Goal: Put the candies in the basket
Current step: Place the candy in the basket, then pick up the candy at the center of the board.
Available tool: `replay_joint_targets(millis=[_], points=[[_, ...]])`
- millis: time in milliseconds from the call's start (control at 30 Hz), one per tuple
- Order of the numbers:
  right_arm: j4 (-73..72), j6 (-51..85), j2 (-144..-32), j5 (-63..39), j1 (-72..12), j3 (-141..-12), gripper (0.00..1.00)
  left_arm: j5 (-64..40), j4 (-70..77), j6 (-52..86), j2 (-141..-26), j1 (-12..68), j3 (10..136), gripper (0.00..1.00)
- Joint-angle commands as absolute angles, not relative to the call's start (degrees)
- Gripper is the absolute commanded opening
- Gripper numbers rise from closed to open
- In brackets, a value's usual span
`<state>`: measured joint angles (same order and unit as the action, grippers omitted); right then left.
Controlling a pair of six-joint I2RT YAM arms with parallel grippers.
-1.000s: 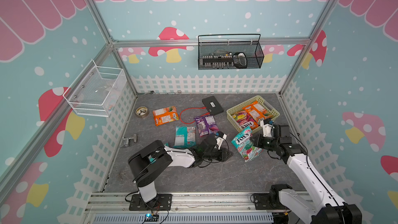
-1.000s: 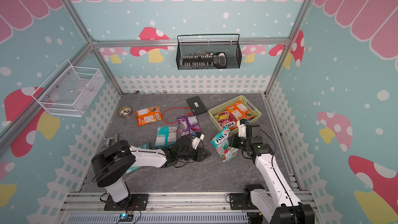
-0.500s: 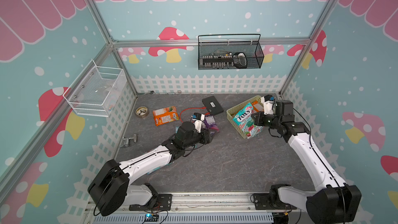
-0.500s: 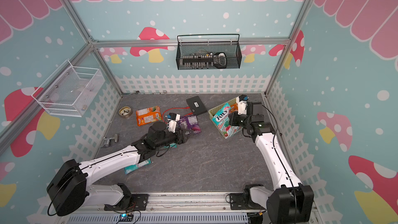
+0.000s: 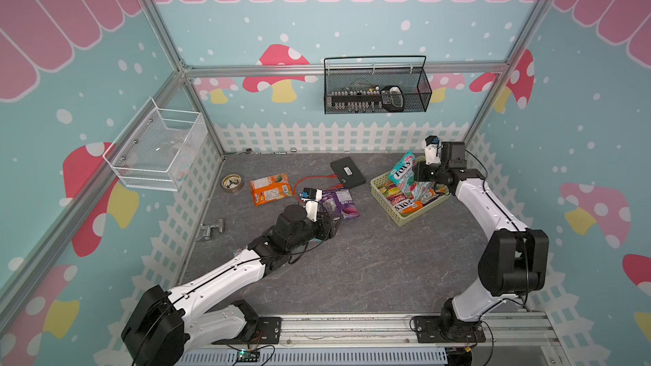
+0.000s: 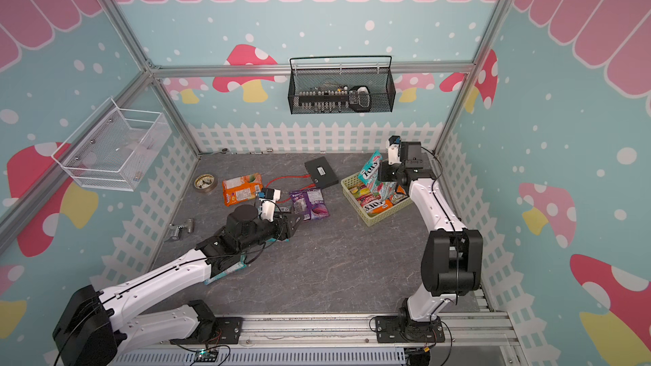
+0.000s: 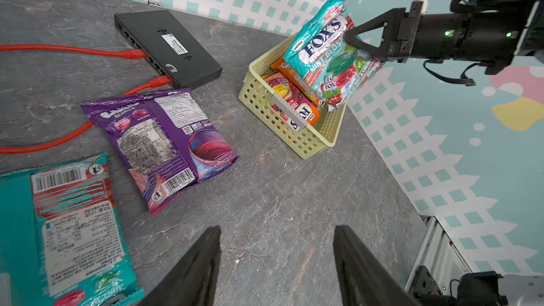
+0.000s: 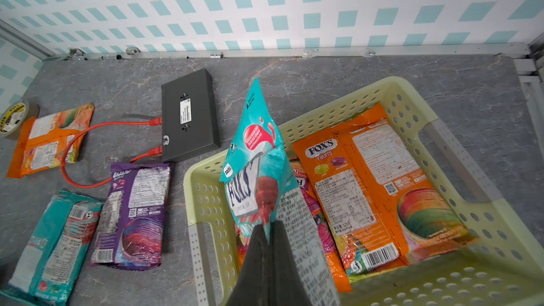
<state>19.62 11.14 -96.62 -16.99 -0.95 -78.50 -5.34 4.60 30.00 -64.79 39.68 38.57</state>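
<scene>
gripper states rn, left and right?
left gripper: open, empty.
right gripper: shut on the teal FOX'S bag, over the basket.

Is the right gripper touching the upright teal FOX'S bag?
Touching. The left wrist view shows the right gripper shut on the teal FOX'S bag, pinching its edge.

Lying on the surface (image 5: 370,258) are one orange bag (image 5: 269,189), one purple bag (image 5: 340,202) and two teal bags (image 7: 73,225), four in all. A fifth, a mint bag (image 5: 401,170), is up over the single yellow-green basket (image 7: 294,139). Inside it at least two more show, an orange fruit bag (image 8: 368,189) and a multicoloured bag (image 7: 284,85); the full count there is unclear. There is one black box (image 5: 348,172) with two red plugs (image 7: 134,53), one tape roll (image 5: 232,183), one black wire basket (image 5: 377,91) and one white wire basket (image 5: 155,149).
</scene>
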Motion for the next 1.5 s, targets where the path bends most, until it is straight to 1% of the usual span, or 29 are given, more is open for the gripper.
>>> replay_joint_targets(millis=[0, 133, 333, 367, 433, 500, 600, 700, 800, 900, 967, 1033, 1133, 1233, 1333, 1467], points=[[17.03, 9.76, -100.20, -22.15, -0.87, -79.77, 0.00, -3.52, 3.60, 30.06, -63.92, 39.05, 37.53, 0.65], [14.33, 12.44, -102.45, -26.83, -0.88, -77.23, 0.00, -3.28, 3.60, 30.10, -63.90, 38.81, 37.27, 0.65], [13.63, 12.67, -105.83, -27.19, -0.90, -74.93, 0.00, -2.47, 3.73, 30.24, -64.15, 38.59, 36.63, 0.65], [13.90, 12.57, -106.76, -27.08, -0.88, -75.25, 0.03, -2.50, 3.82, 30.28, -64.39, 38.44, 36.65, 0.65], [14.40, 12.52, -108.11, -25.35, -0.87, -75.66, 0.14, -2.48, 3.86, 30.39, -64.81, 38.33, 36.64, 0.65], [14.57, 12.49, -108.28, -22.94, -0.88, -75.85, 0.29, -2.40, 4.04, 30.57, -65.36, 38.36, 36.50, 0.65], [14.74, 12.61, -109.93, -19.12, -0.79, -76.34, 0.45, -1.55, 4.22, 31.01, -66.32, 38.27, 36.17, 0.65], [15.82, 12.90, -109.16, -14.66, -0.88, -76.92, 0.52, -0.34, 4.22, 31.50, -67.23, 37.89, 35.75, 0.66], [15.93, 13.80, -104.59, -11.22, -0.94, -75.93, 0.58, 0.81, 4.18, 32.68, -68.31, 36.62, 35.36, 0.67], [16.42, 16.44, -100.70, -8.46, -1.25, -74.14, 0.62, 0.92, 4.44, 34.07, -69.61, 34.28, 34.83, 0.66], [16.29, 18.68, -97.89, -9.07, -1.53, -71.99, 0.64, 1.16, 4.31, 34.53, -70.58, 32.00, 34.80, 0.65], [15.13, 21.75, -94.60, -10.08, -2.24, -68.93, 0.64, 0.16, 4.31, 35.76, -71.47, 28.24, 34.72, 0.62], [9.33, 27.46, -88.79, -13.48, -4.11, -61.62, 0.63, -2.29, 4.77, 37.90, -72.76, 21.42, 34.49, 0.54], [4.61, 32.51, -84.31, -15.56, -7.38, -56.00, 0.61, -4.63, 5.92, 38.90, -73.87, 17.23, 33.69, 0.49], [3.50, 34.20, -81.70, -14.10, -11.97, -54.67, 0.61, -5.79, 7.56, 39.32, -74.51, 14.94, 32.56, 0.45], [0.55, 35.42, -80.98, -12.10, -18.41, -54.22, 0.61, -15.76, 15.78, 37.52, -76.65, 14.65, 30.84, 0.42]])
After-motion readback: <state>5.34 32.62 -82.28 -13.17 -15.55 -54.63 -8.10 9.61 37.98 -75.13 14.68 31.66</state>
